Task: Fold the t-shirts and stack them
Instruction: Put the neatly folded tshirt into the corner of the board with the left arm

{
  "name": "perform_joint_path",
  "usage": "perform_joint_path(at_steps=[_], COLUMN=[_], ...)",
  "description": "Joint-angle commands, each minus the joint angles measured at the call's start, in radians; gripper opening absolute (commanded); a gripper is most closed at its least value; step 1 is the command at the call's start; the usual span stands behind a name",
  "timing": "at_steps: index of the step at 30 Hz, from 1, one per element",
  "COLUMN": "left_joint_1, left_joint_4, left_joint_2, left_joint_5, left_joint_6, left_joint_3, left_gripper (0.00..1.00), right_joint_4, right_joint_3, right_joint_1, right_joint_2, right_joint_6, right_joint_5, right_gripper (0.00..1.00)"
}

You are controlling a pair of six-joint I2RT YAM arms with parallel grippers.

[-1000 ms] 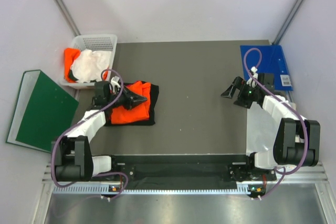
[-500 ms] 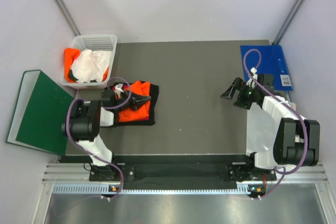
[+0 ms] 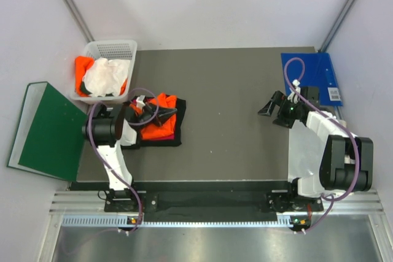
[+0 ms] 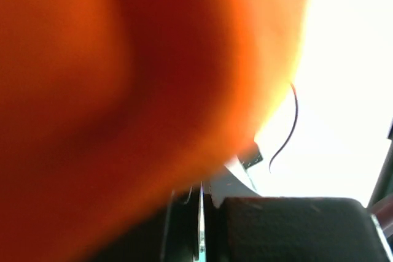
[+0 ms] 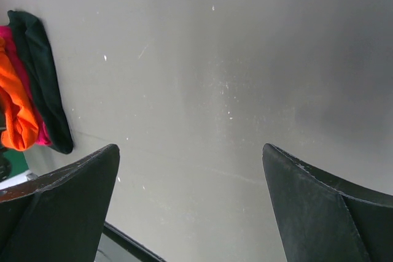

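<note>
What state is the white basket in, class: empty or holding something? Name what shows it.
Holding something. In the top view the white basket contains a crumpled white shirt and orange cloth beside it.

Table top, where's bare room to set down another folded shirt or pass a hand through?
The wide middle of the table, between the shirt stack and the right gripper, is bare, back edge to front. Crowded: the left side, with the basket, the stack and the left gripper over it; the blue folder fills the far right corner.
</note>
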Motion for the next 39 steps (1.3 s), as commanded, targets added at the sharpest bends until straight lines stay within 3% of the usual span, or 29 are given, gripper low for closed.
perform_joint_path(at_steps=[1, 3, 4, 5, 6, 8, 15, 17, 20, 24, 32, 39], left_joint_1=[-0.008, -0.046, -0.06, -0.074, -0.094, -0.106, -0.253, -0.304, -0.398, -0.453, -0.444, -0.416], left_joint_4=[-0.522, -0.932, -1.171, -1.465, -1.591, -1.832, -2.25, -2.309, -2.373, -2.37, -2.355, -2.416], left_joint_2=[-0.213, -0.407, -0.458, -0.526, -0.544, -0.568, -0.456, -0.372, -0.275, -0.174, 0.07, 0.236], left_joint_5=[0.035, -0.044, -0.095, -0.147, -0.233, -0.313, -0.758, -0.882, -0.961, -0.936, -0.9, -0.91], left_joint_6=[0.299, 0.551, 0.8, 0.89, 0.953, 1.089, 1.307, 1.337, 1.345, 1.328, 1.316, 1.325], left_joint_3=[0.058, 0.141, 0.263, 0.326, 0.432, 0.524, 0.883, 0.937, 1.008, 1.045, 1.239, 1.524], left_gripper=[0.0, 0.0, 0.0, 0.0, 0.0, 0.0, 0.0, 0.0, 0.0, 0.0, 0.0, 0.0], right_joint_4=[0.036, 0.041, 0.039, 0.041, 0.042, 0.047, 0.061, 0.062, 0.057, 0.056, 0.042, 0.038], right_joint_3=[0.054, 0.06, 0.061, 0.065, 0.063, 0.063, 0.055, 0.057, 0.055, 0.046, 0.02, 0.012], right_joint_1=[-0.006, -0.006, -0.006, -0.006, -0.006, -0.006, -0.006, -0.006, -0.006, -0.006, -0.006, -0.008], right_joint_2=[0.026, 0.036, 0.037, 0.043, 0.043, 0.054, 0.071, 0.069, 0.063, 0.057, 0.037, 0.031], right_joint_6=[0.002, 0.002, 0.002, 0.004, 0.002, 0.004, 0.008, 0.007, 0.002, 0.0, -0.016, -0.019], right_joint_5=[-0.013, -0.013, -0.015, -0.015, -0.016, -0.018, -0.024, -0.027, -0.027, -0.027, -0.035, -0.033], right_gripper=[0.99, 1.0, 1.0, 0.99, 1.0, 1.0, 1.0, 1.0, 1.0, 1.0, 1.0, 1.0])
